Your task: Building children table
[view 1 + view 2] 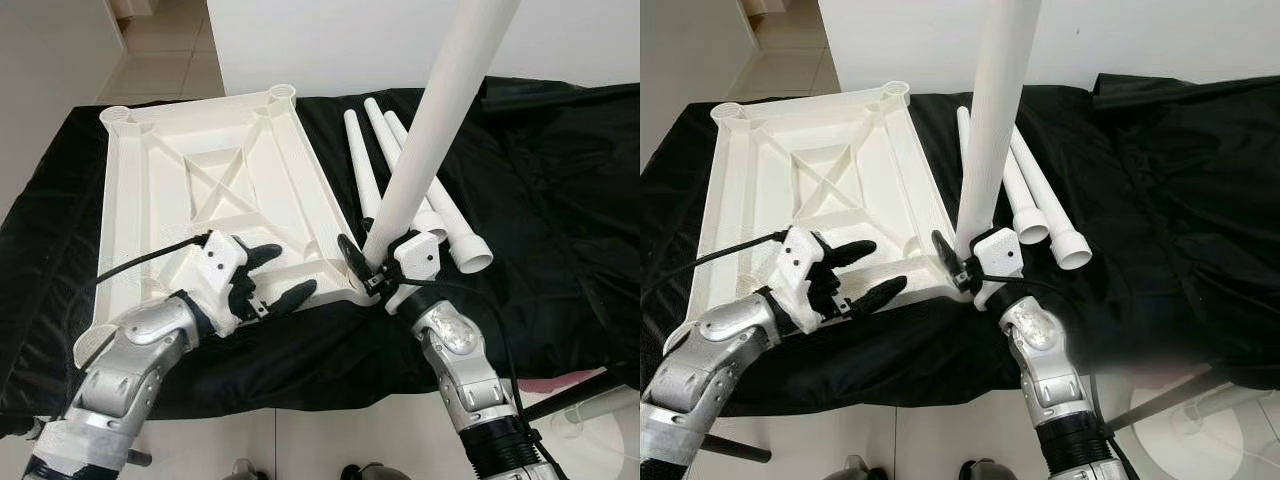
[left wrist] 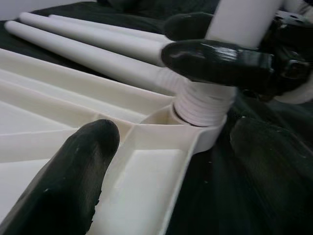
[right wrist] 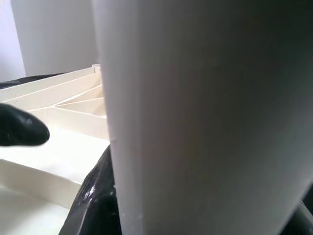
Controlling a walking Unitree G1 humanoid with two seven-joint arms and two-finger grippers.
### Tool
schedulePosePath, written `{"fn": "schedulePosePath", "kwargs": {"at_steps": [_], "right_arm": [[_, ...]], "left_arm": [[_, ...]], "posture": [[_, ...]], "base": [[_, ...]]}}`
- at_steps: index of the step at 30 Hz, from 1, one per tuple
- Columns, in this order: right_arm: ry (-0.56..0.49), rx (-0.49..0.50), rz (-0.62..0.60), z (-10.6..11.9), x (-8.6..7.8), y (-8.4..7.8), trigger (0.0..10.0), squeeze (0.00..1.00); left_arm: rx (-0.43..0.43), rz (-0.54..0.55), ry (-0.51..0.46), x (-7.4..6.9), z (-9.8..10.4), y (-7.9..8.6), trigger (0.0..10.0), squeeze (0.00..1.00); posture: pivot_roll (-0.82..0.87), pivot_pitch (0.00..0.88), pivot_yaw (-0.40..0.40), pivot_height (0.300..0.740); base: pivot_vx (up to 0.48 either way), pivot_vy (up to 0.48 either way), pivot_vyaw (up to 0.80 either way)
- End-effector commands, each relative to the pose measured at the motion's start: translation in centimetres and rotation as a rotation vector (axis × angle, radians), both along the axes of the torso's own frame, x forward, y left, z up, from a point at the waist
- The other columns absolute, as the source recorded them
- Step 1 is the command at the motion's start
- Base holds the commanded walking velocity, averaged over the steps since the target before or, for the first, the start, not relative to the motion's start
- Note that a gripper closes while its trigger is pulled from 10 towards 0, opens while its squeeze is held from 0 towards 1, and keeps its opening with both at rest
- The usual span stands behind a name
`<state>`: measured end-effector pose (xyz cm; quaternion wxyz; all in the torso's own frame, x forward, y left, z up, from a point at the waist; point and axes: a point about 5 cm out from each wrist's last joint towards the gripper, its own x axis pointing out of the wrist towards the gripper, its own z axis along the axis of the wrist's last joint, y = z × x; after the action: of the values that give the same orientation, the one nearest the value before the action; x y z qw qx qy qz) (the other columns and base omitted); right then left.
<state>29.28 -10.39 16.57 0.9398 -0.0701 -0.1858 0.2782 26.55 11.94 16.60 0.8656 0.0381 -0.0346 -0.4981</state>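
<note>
At the near edge of the black cloth (image 1: 560, 210), the left gripper (image 1: 272, 277) rests over the near edge of the white table top (image 1: 190, 180), which lies upside down with its ribbed underside facing up. Its two black fingers (image 1: 290, 296) are spread wide and hold nothing; one lies over the panel's rim and the other reaches a little further onto the ribs. A black cable (image 1: 140, 262) runs from its wrist across the panel's near left part.

Just beside it, at the panel's near right corner, the right gripper (image 1: 372, 268) is clamped around the lower end of a long white leg (image 1: 430, 130). The leg stands nearly upright, leaning slightly away to the right, and rises out of the top of the picture. In the left wrist view its threaded end (image 2: 203, 100) sits in the round corner socket (image 2: 195, 128) of the panel, with a black finger (image 2: 215, 59) pressed across the leg just above the threads.

Further back, three more white legs (image 1: 395, 160) lie side by side on the cloth along the panel's right edge, their wider ends pointing toward the near right. The far corners of the panel show two open round sockets (image 1: 281, 93).

Beyond the far edge of the cloth are a white wall (image 1: 340, 45) and a tiled floor (image 1: 165, 50).
</note>
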Motion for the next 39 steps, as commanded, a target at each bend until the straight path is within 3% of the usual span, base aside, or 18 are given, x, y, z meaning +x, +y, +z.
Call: {"fn": "schedulePosePath", "kwargs": {"at_steps": [1,9,22,27,35,39], "right_arm": [[0.022,-0.028,0.021,-0.8,-0.1,0.1,10.0,0.00],[0.032,-0.062,0.035,-1.5,0.0,0.0,10.0,0.00],[0.044,-0.207,0.068,-3.8,0.3,0.2,10.0,0.00],[0.115,-0.099,0.084,-4.0,0.6,0.5,10.0,0.00],[0.145,-0.106,0.078,-4.0,1.1,0.7,10.0,0.00],[0.264,-0.107,0.070,-4.3,1.8,0.8,10.0,0.00]], "left_arm": [[0.022,-0.126,0.001,-1.1,-0.3,-0.7,10.0,0.00],[0.048,-0.115,-0.009,-1.0,-0.3,-0.5,10.0,0.00],[0.082,-0.082,-0.036,-0.3,-0.1,0.0,10.0,0.00],[0.088,-0.057,-0.052,0.2,0.2,0.4,10.0,0.00],[0.094,-0.051,-0.055,0.3,0.3,0.6,10.0,0.00],[0.103,-0.036,-0.060,0.5,0.3,0.9,10.0,0.00]], "posture": [[-0.05,0.120,0.018,0.740],[-0.05,0.123,0.025,0.740],[-0.04,0.126,0.020,0.740],[-0.03,0.127,0.018,0.740],[-0.03,0.127,0.016,0.740],[-0.03,0.126,0.009,0.740]], "base": [[0.000,0.000,0.00],[0.000,0.000,0.00],[0.000,0.000,0.00],[0.000,0.000,0.00],[0.000,0.000,0.00],[0.000,0.000,0.00]]}}
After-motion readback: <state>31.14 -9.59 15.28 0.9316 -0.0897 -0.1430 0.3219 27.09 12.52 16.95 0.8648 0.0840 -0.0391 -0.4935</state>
